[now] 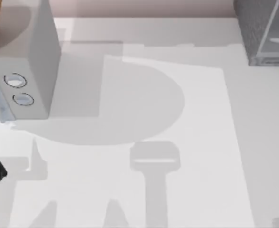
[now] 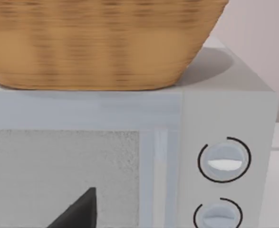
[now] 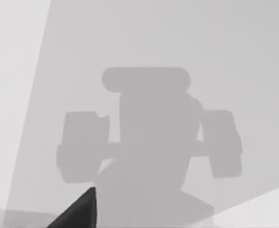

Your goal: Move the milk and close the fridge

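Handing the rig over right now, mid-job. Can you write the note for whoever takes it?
Left gripper: at the table's left edge, facing the front of the dial box, which has a wicker basket on top.
Right gripper: above bare table.
Fridge: far right corner; door state unclear.
Done: nothing confirmed.
Left: move the milk, close the fridge.

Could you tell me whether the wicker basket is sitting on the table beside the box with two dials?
No, the wicker basket rests on top of the light grey box with two dials.
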Robot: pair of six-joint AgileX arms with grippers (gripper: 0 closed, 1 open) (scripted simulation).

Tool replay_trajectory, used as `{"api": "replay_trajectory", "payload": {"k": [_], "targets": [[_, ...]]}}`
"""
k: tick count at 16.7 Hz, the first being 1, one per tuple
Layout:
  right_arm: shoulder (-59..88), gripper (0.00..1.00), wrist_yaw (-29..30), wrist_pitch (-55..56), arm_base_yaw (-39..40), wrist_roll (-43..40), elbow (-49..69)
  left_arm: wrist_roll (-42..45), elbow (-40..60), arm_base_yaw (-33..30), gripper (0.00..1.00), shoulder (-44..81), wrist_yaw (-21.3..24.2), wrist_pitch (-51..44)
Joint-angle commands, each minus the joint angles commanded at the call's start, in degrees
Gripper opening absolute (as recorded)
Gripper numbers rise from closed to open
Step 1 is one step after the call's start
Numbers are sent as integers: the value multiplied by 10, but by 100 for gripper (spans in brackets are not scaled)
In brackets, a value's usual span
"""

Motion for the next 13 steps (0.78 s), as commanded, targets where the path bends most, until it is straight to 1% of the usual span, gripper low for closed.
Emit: {"api": "replay_trajectory", "payload": {"k": [3,10,13], "targets": [[170,100,-78,-14,-155,-172,63,0,0,0,100,0,0,0],[621,100,-271,-13,-539,-614,193,0,0,0,100,0,0,0],[780,100,-341,3,-677,-767,231,0,0,0,100,0,0,0]]}}
